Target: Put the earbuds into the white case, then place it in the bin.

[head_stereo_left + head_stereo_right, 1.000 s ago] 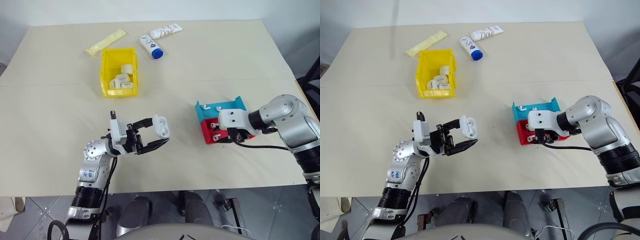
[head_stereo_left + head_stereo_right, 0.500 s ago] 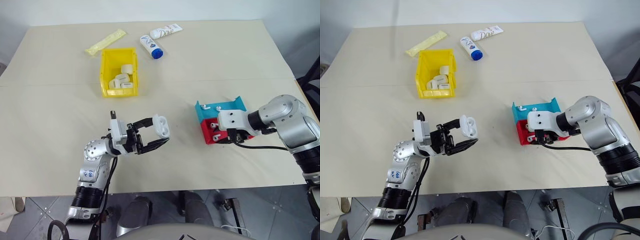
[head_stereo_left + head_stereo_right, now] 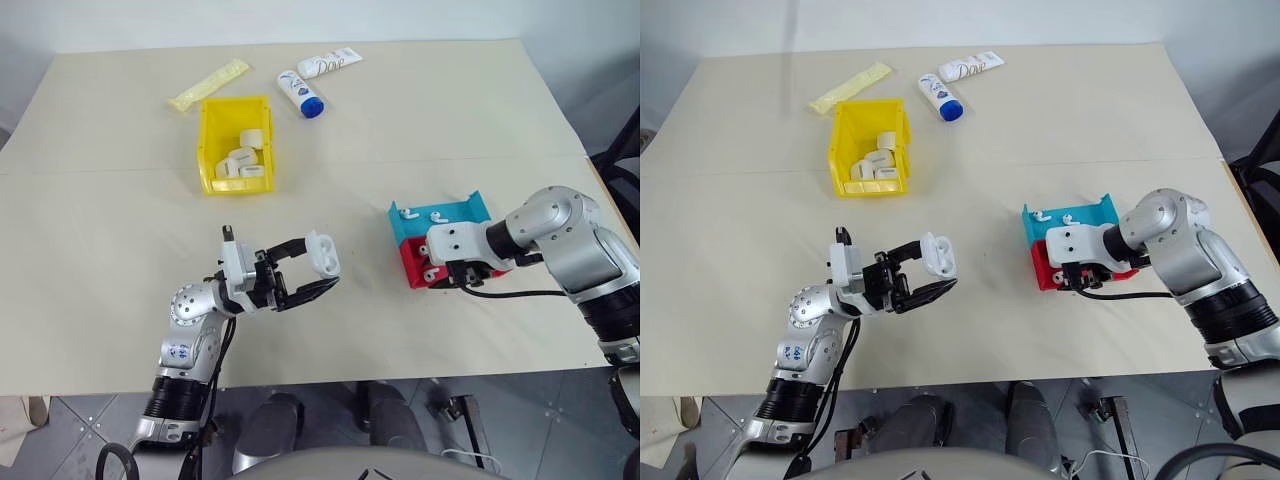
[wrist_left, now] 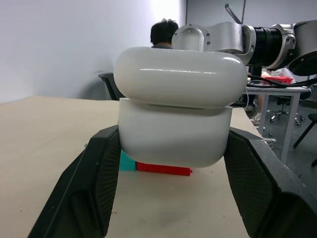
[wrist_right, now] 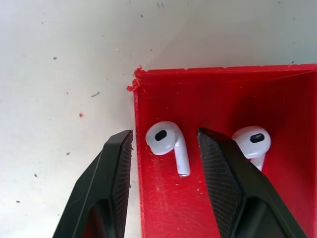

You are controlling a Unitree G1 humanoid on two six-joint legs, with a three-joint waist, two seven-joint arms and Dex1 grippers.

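The earbud [image 5: 167,140] in the red tray [image 5: 218,89] looks tiny, light, hard and slippery, so the right gripper [image 5: 166,148], fingers apart around it, should pinch its round head, while the left gripper [image 3: 312,272] is clamped on the case [image 3: 322,253].

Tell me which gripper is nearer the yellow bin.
Left. The left gripper, holding the white case, sits in front of the yellow bin; the right gripper hangs over the red tray compartment, farther off.
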